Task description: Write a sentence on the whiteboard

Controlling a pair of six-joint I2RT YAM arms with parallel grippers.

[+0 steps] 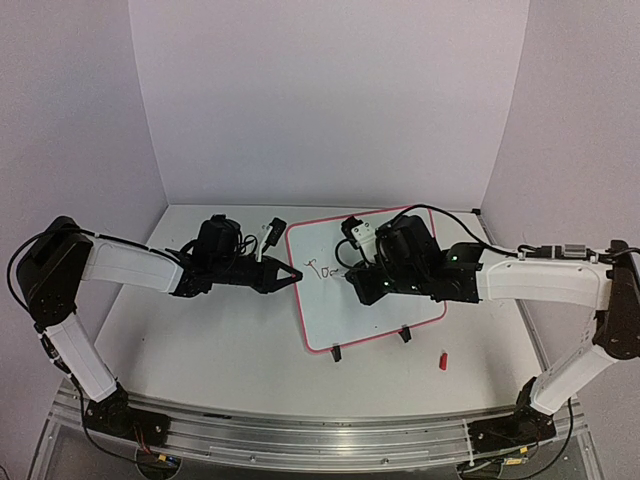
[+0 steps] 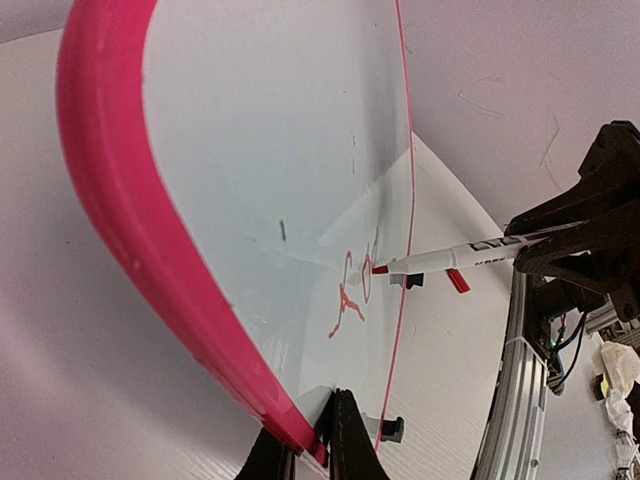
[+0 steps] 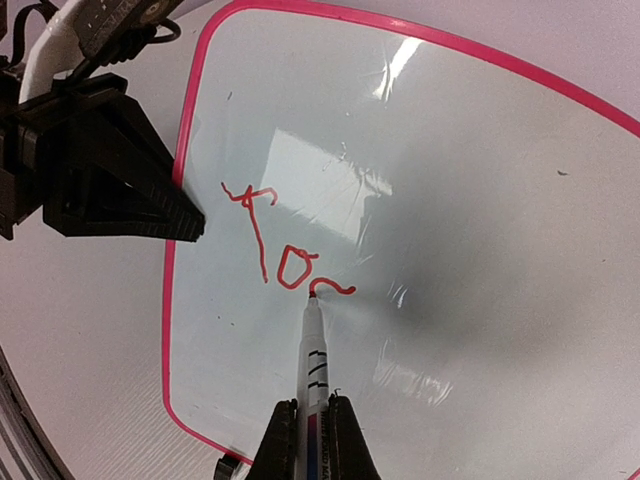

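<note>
Over on the left, the left gripper (image 1: 290,273) reaches in from the side. Its black fingers (image 2: 272,455) are pinched together on the rim of the glossy white rectangular whiteboard (image 1: 400,310) with the thin pink-red frame, at the board's left edge. I take that grip to be a brace, there so the board does not slide or rock on its stand under the pen.

The whiteboard sits tilted in the middle of the white table (image 1: 200,340), between the two arms and propped on a wire stand with small black feet (image 1: 336,352) at its near edge. The slope turns the writing face towards the right arm.

Near the board's upper left corner is the sentence (image 3: 285,255), so far only a few thin red strokes: what reads as a "T", an "o", and the start of a third letter. Most of the board is bare, so the writing looks barely begun.

To the right, the right gripper (image 3: 310,410) has its fingers clamped tight on the barrel of a slim white marker with a red tip (image 3: 312,350). The tip touches the board at the end of the newest stroke, and the pen is held steeply, which should keep it pressed down.

Further right, a small red cap (image 1: 441,359) lies on the table, just off the board's near right corner.
</note>
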